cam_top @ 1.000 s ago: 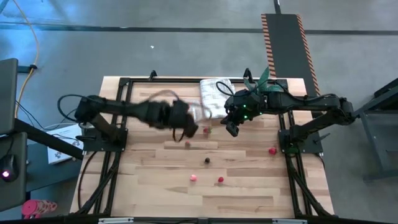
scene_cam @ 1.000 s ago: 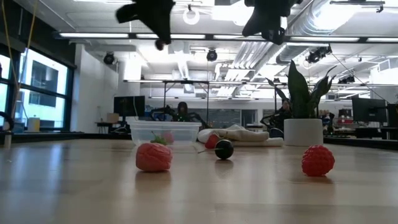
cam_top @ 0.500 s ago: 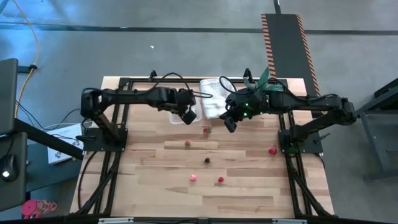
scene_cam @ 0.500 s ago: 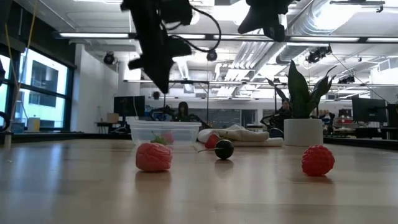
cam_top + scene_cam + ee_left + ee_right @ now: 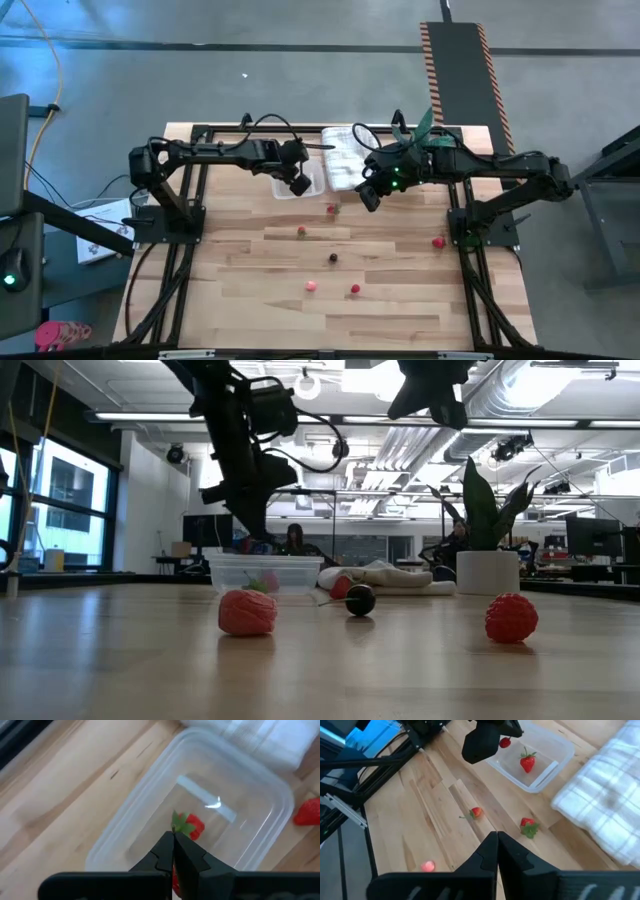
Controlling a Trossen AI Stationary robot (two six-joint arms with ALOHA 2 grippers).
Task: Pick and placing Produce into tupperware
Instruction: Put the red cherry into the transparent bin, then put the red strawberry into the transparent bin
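- The small shallow clear plastic tub with rounded corners [image 5: 300, 186] sits at the far side of the pale wooden slatted worktop [image 5: 250, 290], touching the folded white checked cloth [image 5: 345, 156] on its right.
- One red strawberry with a green cap [image 5: 189, 826] lies inside the tub; the right wrist view shows a second small red piece [image 5: 505, 742] at the left gripper's fingertips.
- The left gripper [image 5: 299, 185] hangs directly above the tub, fingers pressed together on that small red piece.
- The right gripper [image 5: 368, 200] hovers just right of the tub, over the cloth's near edge, fingers together and empty.
- Loose fruit lies on the near side of the tub: a red strawberry [image 5: 331, 209] just beside its near right corner, another red one [image 5: 301, 231] a little nearer, then a dark round berry [image 5: 334, 258], a pink piece [image 5: 311, 286] and a red piece [image 5: 354, 289] well apart from it, and a red raspberry [image 5: 438, 241] far to the right.
- The strawberry by the tub's corner lies between both grippers, slightly closer to the right one, so I'd judge that arm better placed; its fingers must part first.
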